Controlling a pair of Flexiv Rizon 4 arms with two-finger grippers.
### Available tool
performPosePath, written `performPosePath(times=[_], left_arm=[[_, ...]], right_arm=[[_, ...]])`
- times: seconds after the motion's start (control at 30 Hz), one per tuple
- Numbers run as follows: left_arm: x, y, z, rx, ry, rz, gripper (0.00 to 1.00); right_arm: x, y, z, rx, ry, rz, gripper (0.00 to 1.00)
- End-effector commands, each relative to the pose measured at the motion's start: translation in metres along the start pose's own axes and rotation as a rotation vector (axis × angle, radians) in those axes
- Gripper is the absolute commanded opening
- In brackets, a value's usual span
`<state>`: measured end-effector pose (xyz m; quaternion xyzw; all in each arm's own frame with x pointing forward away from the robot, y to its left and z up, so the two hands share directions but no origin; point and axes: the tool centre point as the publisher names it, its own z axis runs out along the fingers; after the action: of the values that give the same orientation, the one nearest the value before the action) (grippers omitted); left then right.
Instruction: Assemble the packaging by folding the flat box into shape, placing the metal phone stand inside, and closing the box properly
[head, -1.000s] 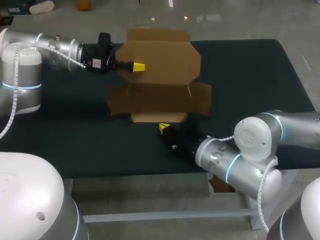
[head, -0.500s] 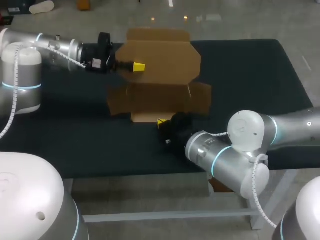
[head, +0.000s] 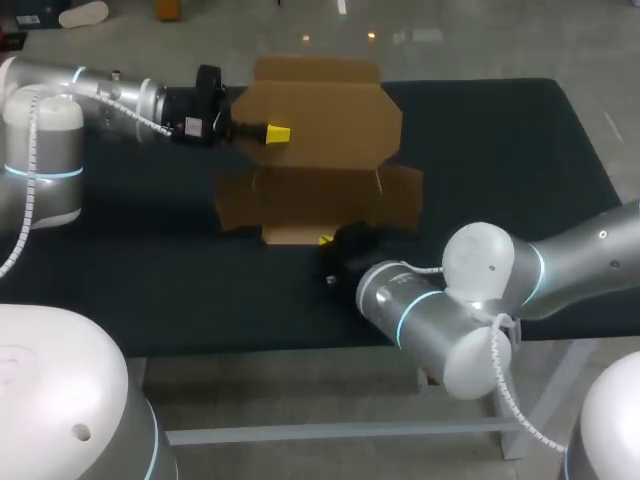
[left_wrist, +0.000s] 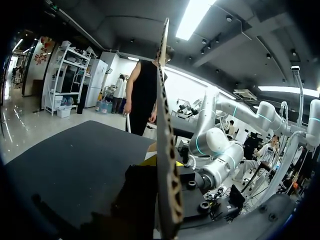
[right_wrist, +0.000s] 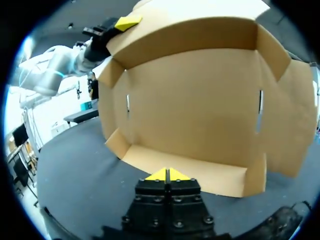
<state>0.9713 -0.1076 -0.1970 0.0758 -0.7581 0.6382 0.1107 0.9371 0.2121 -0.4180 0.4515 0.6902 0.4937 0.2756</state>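
1. The cardboard box (head: 318, 160) sits partly folded on the black table (head: 500, 150). Its base panel stands upright, its large rear panel stands raised, its side flaps spread outward, and its low front flap lies flat on the table.
2. The left gripper (head: 272, 133) is at the left edge of the box's raised rear panel.
3. The left gripper is clenched on that panel. The head view shows one yellow tip on the panel's inner face. The left wrist view shows the panel edge-on, running between the fingers.
4. The right gripper (right_wrist: 168, 174) is low over the table, just in front of the box's front flap, and points into the open interior.
5. The right gripper is clenched on nothing, with its two yellow tips pressed together.
6. Whether those tips touch the front flap cannot be told.
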Motion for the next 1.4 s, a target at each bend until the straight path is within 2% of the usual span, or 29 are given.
performPosePath(times=[0.03, 0.5, 0.8, 1.07, 1.4], left_arm=[[-0.001, 0.002, -0.002, -0.003, 0.004, -0.001, 0.0], [-0.001, 0.002, -0.002, -0.003, 0.004, -0.001, 0.0], [-0.001, 0.002, -0.002, -0.003, 0.004, -0.001, 0.0], [-0.001, 0.002, -0.002, -0.003, 0.004, -0.001, 0.0], [-0.001, 0.002, -0.002, -0.003, 0.004, -0.001, 0.0]], right_arm=[[0.0, -0.002, 0.002, 0.0, -0.206, -0.003, 0.0], [-0.01, -0.006, 0.007, 0.016, -0.201, -0.001, 0.0], [-0.009, 0.003, 0.012, -0.006, -0.185, -0.015, 0.0], [-0.011, 0.0, 0.029, 0.018, -0.16, -0.016, 0.0], [-0.011, -0.002, 0.031, 0.023, -0.15, -0.013, 0.0]])
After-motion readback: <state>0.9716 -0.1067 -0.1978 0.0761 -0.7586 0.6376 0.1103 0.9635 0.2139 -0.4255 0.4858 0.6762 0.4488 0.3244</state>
